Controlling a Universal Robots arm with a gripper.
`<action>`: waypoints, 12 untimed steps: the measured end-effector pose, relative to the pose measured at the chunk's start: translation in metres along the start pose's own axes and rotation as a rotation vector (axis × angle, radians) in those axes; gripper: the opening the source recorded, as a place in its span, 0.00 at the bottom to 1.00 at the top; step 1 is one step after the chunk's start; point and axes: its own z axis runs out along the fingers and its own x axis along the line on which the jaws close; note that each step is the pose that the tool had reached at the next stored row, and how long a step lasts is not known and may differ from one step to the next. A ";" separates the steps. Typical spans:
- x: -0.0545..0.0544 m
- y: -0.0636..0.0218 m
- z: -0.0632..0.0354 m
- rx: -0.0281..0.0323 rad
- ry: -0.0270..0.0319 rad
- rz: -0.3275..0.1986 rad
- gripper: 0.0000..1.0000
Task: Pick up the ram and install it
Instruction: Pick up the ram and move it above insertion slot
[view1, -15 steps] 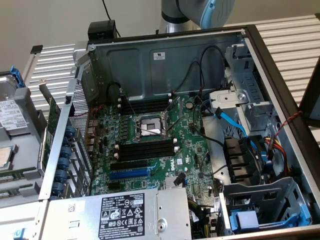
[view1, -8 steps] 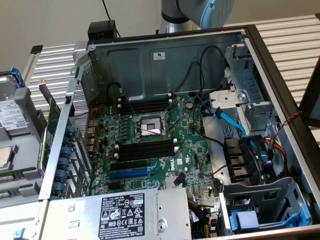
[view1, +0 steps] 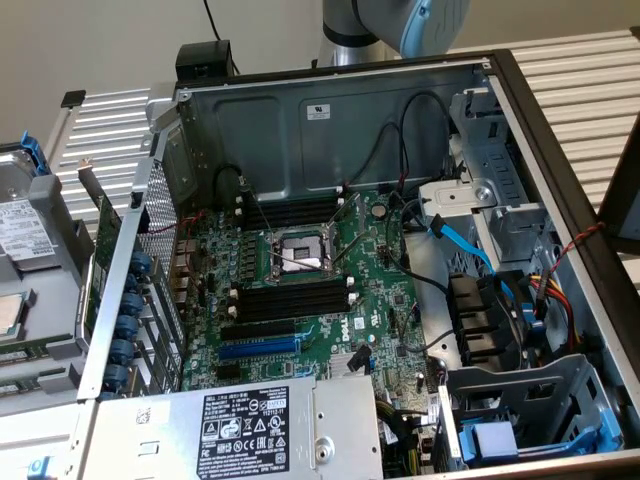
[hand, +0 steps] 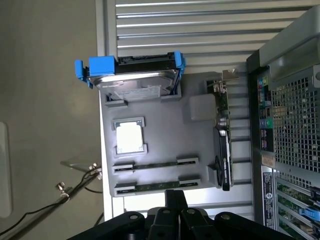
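In the exterior view, the open computer case (view1: 520, 130) lay on its side on the slatted worktop (view1: 590, 90), its steel walls forming a hard rim around the motherboard (view1: 380, 300). The CPU socket (view1: 298, 250) sat mid-board, with one bank of black memory slots (view1: 290, 300) below it and another (view1: 290, 210) above it. Black cables (view1: 385, 160) drooped along the far wall and beside the upper bank's ends. The lower bank lay in open view, boxed in by the power supply (view1: 240, 430) on the near side and the drive cage (view1: 480, 210) towards the exterior view's right. The arm (view1: 400, 25) stood beyond the case's far wall. A grey tray (view1: 60, 300) sat outside the case at the exterior view's left.

In the wrist view, the claw (hand: 175, 196) had its fingers pressed together with nothing between them. It hung over the tray's edge. The ram (hand: 150, 188) stood on edge in its cradle on the tray, right by the claw's tip, though I cannot tell whether they touched. A twin stick (hand: 155, 165) stood parallel just beside it. Farther along the tray sat a CPU (hand: 129, 137) and a hard drive (hand: 135, 80) in a blue bracket. An expansion card (hand: 222, 140) stood on edge along the tray's side, near the case's perforated rear panel.
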 end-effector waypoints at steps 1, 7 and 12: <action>0.000 -0.0005 0.0016 0.0006 0.0000 0.000 0.11; 0.000 -0.0038 0.0115 0.0041 -0.0002 0.001 0.11; 0.000 -0.0073 0.0197 0.0066 -0.0006 0.002 0.11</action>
